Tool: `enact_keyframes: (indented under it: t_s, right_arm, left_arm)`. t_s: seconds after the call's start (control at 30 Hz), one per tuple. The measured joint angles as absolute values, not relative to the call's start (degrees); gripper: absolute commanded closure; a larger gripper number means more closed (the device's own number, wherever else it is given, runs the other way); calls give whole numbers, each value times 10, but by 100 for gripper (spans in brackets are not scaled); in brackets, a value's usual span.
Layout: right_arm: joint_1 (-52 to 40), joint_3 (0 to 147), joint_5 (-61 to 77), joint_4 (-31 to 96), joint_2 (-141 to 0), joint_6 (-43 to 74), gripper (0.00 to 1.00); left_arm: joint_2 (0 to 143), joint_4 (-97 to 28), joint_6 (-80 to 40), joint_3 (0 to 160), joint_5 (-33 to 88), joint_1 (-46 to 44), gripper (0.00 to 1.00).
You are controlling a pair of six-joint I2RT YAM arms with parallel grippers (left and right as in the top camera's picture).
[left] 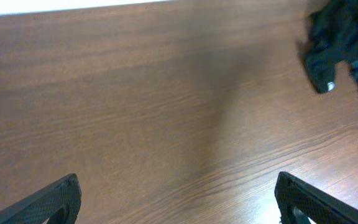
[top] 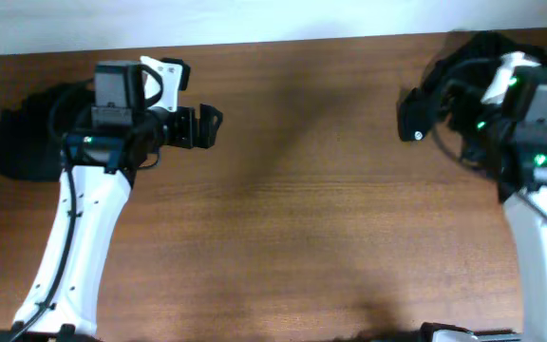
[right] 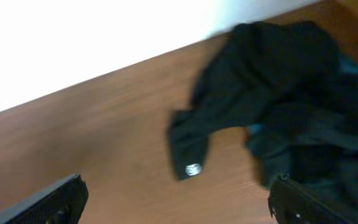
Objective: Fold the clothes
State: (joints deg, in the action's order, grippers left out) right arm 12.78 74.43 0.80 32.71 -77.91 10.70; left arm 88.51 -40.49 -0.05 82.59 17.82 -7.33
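Right wrist: crumpled black clothes (right: 272, 74) on grained wooden table (right: 104, 137)

left arm (top: 76, 237): a white link rises from the near edge and leans slightly inward up to the wrist.
left wrist (top: 112, 133): dark housing with one green light lit and a camera block mounted above it.
left gripper (top: 209, 125): points sideways toward the middle, jaws spread wide with nothing between them.
left fingers (left: 55, 200): black, one at each lower corner of the wrist view, well apart.
right arm (top: 542, 256): a white link comes up along the right edge.
right wrist (top: 539, 133): dark housing, green lights lit.
right gripper (right: 178, 200): jaws spread wide, holding nothing.
right fingers (right: 61, 198): black, well apart; they cannot be made out in the overhead view.
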Motion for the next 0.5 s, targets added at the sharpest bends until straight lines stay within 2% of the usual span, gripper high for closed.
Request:
enact_keyframes:
  t_s: [0.2, 0.5]
  right_arm:
    - [231, 781, -8, 313, -871, 105, 1]
    - [293, 784, 1, 233, -923, 75, 1]
  left_arm:
    - [922, -417, -3, 830, 125, -99, 1]
    - [943, -418, -3, 830, 113, -100, 1]
